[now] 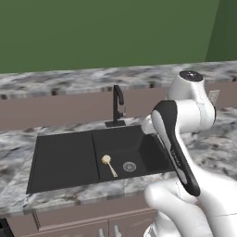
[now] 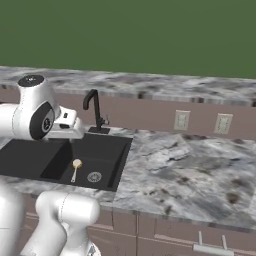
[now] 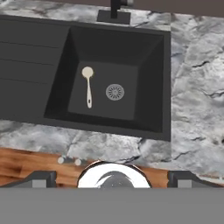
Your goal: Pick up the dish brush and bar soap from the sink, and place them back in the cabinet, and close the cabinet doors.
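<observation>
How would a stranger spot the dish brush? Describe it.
Find the black sink in the marbled counter, then its deeper basin under the faucet. On the basin floor lies the dish brush: pale cream, thin handle, round head, beside the round grey drain.

Rendered kitchen: grey-veined marble counter [image 2: 190, 170] with a matte-black sink [image 1: 69, 162] set into it, ribbed drainboard on one side, round metal drain [image 3: 115, 92] in the basin and a slim black faucet [image 1: 118, 106] at the basin's 12 o'clock in the hand view. Taupe-brown backsplash behind the counter carries two wall outlets [image 2: 181, 120] at roughly 2 o'clock from the sink in the right base view, green wall [image 2: 150, 35] above. Brown drawer fronts [image 1: 92, 217] with silver handles sit under the counter edge.
</observation>
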Tool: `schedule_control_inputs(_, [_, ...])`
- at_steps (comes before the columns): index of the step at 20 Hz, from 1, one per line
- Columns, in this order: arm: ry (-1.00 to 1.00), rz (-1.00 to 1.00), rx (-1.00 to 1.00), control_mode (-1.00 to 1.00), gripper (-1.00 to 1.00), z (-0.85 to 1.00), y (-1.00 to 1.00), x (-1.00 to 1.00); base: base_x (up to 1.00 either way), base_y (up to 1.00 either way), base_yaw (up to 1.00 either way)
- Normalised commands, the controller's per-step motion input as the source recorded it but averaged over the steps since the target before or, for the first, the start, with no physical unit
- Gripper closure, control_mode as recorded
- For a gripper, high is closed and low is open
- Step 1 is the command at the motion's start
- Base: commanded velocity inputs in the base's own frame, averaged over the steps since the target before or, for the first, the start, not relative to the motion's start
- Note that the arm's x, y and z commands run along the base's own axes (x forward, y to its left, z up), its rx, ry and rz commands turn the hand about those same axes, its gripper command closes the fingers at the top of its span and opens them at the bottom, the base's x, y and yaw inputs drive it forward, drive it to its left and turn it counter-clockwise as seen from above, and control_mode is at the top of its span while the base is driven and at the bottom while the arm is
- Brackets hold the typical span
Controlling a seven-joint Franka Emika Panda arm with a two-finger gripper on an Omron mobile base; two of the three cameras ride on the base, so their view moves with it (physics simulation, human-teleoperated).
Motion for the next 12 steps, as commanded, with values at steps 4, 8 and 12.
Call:
schedule_control_inputs(4, [0.00,0.07,0.00,-1.00,-1.00,-0.36,0.08,0.41,0.00,0.00,0.00])
schedule_control_inputs(8, [0.00,0.05,0.00,-1.00,-1.00,-0.37,0.18,0.39,0.00,0.00,0.00])
schedule_control_inputs(12, [0.00,0.05,0.00,-1.00,-1.00,-0.36,0.19,0.27,0.00,0.00,0.00])
